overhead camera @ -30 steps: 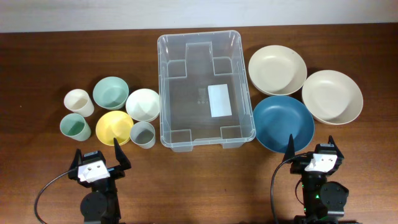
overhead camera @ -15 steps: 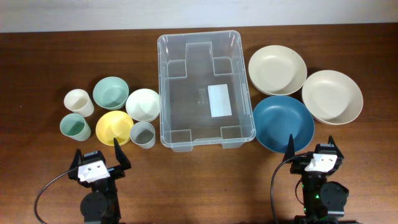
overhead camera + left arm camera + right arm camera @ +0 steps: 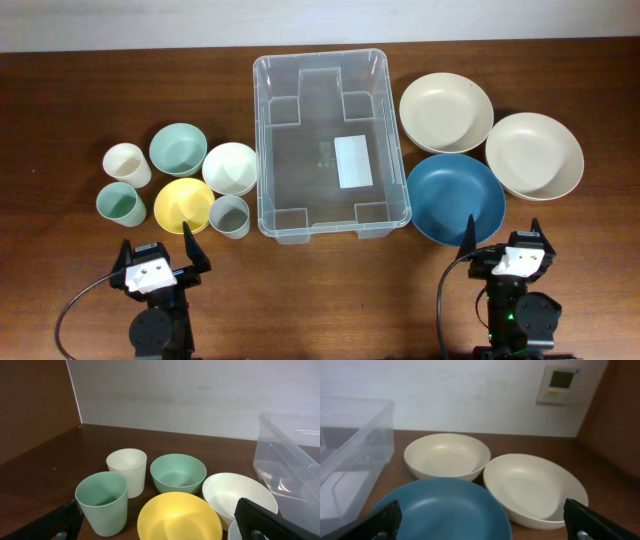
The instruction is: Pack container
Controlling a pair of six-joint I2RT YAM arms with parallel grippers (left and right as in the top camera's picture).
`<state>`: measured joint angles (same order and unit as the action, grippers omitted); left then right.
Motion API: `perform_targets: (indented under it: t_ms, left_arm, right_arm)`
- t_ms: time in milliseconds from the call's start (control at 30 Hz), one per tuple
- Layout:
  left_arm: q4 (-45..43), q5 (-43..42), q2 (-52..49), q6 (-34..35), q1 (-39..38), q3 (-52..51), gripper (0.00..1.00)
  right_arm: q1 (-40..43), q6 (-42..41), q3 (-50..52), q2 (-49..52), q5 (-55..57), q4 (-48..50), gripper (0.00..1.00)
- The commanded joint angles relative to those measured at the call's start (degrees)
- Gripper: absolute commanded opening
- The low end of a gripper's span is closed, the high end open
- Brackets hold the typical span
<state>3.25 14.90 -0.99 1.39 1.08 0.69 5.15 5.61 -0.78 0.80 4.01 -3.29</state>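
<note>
The clear plastic container (image 3: 330,145) stands empty at the table's middle, with a white label on its base; its edge shows in the left wrist view (image 3: 292,455) and right wrist view (image 3: 350,435). Left of it are a yellow bowl (image 3: 184,205), a white bowl (image 3: 231,167), a teal bowl (image 3: 178,148), a cream cup (image 3: 127,164), a green cup (image 3: 120,205) and a grey cup (image 3: 230,215). Right of it are a blue bowl (image 3: 456,198) and two cream bowls (image 3: 446,112) (image 3: 534,154). My left gripper (image 3: 160,250) is open near the front edge, below the yellow bowl. My right gripper (image 3: 500,238) is open below the blue bowl.
The table is dark brown wood (image 3: 320,290). A white wall runs behind it (image 3: 200,395), with a small thermostat panel (image 3: 561,382) at the right. A black cable curls beside each arm base.
</note>
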Motion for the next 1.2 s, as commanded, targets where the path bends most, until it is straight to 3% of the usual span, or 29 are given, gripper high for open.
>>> perform_targets:
  t_ms: [0,167,400,733,967,1167]
  left_arm:
    - [0.26,0.37,0.22,0.55,-0.20,-0.11,0.99]
    - [0.26,0.39,0.22,0.55,-0.20,-0.11,1.00]
    - [0.26,0.39,0.22,0.55,-0.20,-0.11,0.99]
    - [0.26,0.39,0.22,0.55,-0.20,-0.11,0.99]
    - [0.26,0.39,0.22,0.55,-0.20,-0.11,1.00]
    - [0.26,0.37,0.22,0.55,-0.20,-0.11,1.00]
  right_arm:
    - [-0.22,0.39,0.46,-0.59,2.67,-0.57,0.99]
    - [-0.26,-0.48,0.46,-0.50,0.76,3.67,0.99]
    - [-0.26,-8.39,0.46,-0.50,-19.21,14.75,0.99]
    - [-0.26,-9.33,0.46,-0.50,-41.46,14.49,0.99]
    - [-0.26,-8.87,0.46,-0.50,-39.39,0.20,0.99]
    - [-0.24,-8.85,0.46,0.50,-35.60,0.44,0.99]
